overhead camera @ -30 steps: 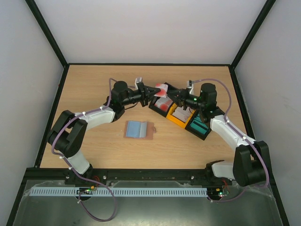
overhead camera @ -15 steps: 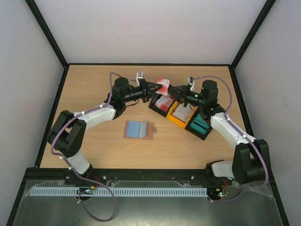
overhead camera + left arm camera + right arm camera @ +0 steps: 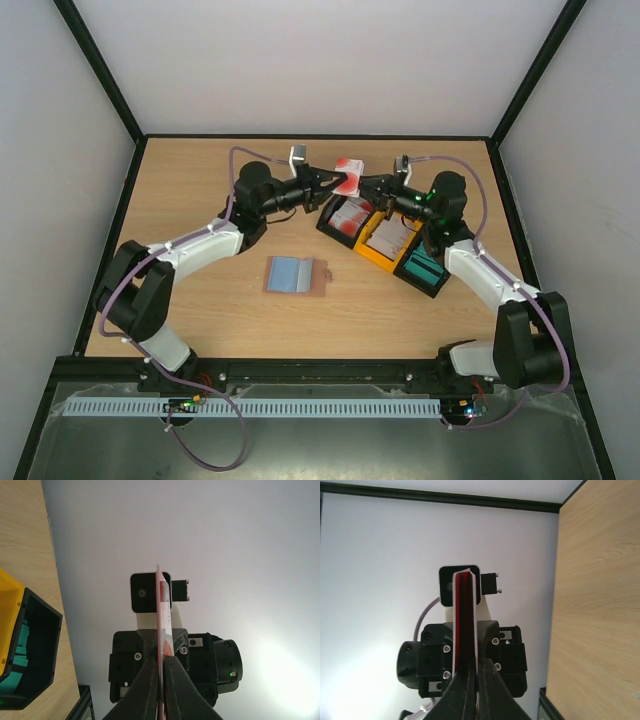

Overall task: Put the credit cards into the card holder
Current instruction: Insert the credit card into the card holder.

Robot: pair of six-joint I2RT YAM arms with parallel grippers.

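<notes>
Two red-and-white credit cards [image 3: 348, 172], held aloft and clamped from both ends: left gripper [image 3: 331, 184] closed on one end, right gripper [image 3: 366, 183] closed on the other. Just beneath them, black tray [image 3: 322, 226] of similar cards [image 3: 348, 213], with yellow tray [image 3: 371, 256] beside it. Card holder [image 3: 296, 275] lies open on table [image 3: 200, 180], well apart from both grippers, toward the arm bases.
</notes>
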